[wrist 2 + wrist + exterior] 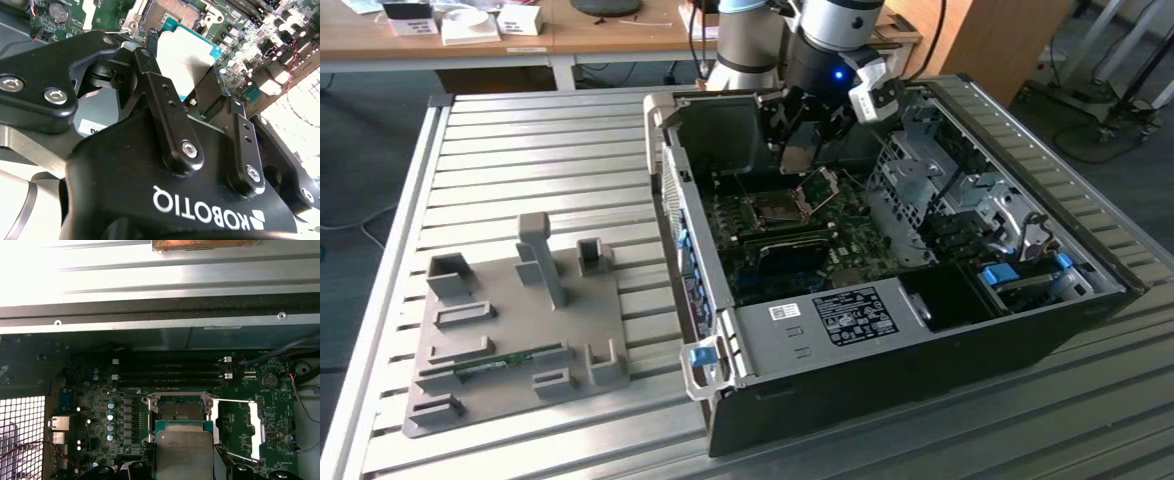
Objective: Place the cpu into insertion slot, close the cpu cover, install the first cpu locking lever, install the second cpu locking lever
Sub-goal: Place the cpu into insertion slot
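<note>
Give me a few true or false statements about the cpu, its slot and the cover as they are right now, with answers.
1. The gripper holds the cpu between its fingers. True.
2. The cpu sits seated in the insertion slot. False: the slot is empty and the cpu is held clear of it.
3. The cpu cover is closed over the slot. False: it is swung open to one side.
4. A grey fixture plate lies to the exterior view's left of the computer case. True.
</note>
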Tool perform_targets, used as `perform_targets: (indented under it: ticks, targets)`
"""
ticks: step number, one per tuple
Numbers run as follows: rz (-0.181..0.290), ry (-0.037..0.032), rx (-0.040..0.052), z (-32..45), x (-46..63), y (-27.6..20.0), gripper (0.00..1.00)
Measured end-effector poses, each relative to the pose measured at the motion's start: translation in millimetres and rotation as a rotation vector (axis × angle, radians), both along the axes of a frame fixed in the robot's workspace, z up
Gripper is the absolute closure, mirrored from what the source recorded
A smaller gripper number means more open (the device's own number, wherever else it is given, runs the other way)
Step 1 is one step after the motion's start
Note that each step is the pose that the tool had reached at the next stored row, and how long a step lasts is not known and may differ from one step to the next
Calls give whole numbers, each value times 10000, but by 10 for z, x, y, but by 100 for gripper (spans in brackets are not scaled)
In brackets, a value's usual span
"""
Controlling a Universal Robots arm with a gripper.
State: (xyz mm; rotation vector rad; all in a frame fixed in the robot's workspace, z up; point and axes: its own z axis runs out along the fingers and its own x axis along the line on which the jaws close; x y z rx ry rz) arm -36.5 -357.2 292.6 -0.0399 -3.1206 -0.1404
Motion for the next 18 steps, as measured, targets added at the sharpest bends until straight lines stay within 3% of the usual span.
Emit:
perform_targets:
  ticks: [11, 18]
  targets:
    - [0, -1, 3, -48, 0, 0, 46]
    - [0, -1, 3, -145, 0, 0, 46]
